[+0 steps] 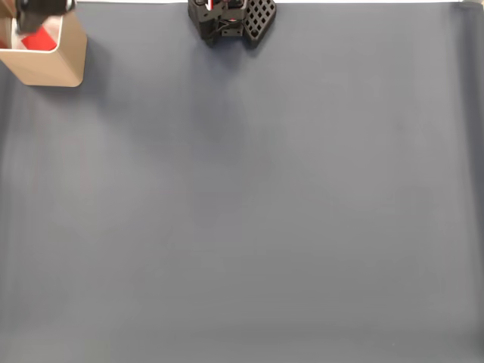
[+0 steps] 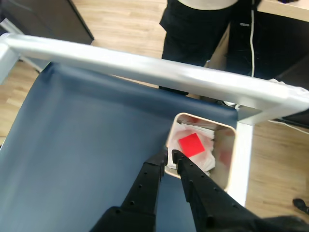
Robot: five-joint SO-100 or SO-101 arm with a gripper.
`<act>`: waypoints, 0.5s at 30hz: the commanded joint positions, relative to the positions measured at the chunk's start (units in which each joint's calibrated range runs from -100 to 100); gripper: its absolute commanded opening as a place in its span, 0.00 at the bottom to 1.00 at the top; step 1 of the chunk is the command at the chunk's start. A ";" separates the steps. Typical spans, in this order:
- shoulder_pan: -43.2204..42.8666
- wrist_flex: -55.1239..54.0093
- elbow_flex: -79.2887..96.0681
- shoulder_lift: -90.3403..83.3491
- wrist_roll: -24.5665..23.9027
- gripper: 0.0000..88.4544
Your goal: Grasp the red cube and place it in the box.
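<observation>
The red cube [image 2: 191,144] lies flat on white padding inside the tan box [image 2: 231,159], free of the fingers. My gripper [image 2: 170,155] hangs just above the box's near-left wall, its two black fingers [image 2: 145,188] almost touching with nothing between them. In the fixed view the box [image 1: 53,68] stands at the table's top left corner. The cube [image 1: 41,41] shows red inside it, and a dark part of my arm [image 1: 45,9] hangs over it.
The arm's black base [image 1: 227,19] sits at the top middle of the grey-blue mat [image 1: 249,212]. In the wrist view a silver frame rail [image 2: 145,67] runs past the table edge just beyond the box. A person in dark trousers [image 2: 193,29] stands behind it.
</observation>
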 commanded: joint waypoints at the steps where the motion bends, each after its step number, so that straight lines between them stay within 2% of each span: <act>1: -6.45 0.37 -4.92 1.16 -0.10 0.00; 15: -31.59 0.29 -7.11 4.11 1.90 0.00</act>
